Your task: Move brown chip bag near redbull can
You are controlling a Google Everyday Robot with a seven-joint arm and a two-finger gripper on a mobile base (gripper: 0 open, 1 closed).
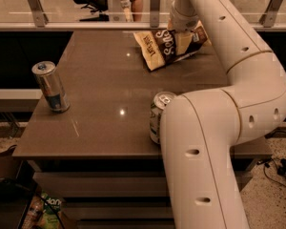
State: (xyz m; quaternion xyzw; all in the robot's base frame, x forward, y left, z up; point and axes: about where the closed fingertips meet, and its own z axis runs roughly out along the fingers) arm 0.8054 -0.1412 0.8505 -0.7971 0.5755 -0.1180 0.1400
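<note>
Claw [183, 27] sits low over the right end of the brown chip bag [162, 49], near the far right corner of the bench [100, 80]; whether it is spread or pinching the bag I cannot tell. Most of the bag reaches out to the claw's left. The redbull can [51, 86] stands by the left edge, well apart, so I judge the carry across and the set-down not yet done

brown table [100, 80] before a glass railing [34, 5], speckled floor [271, 202].
</note>
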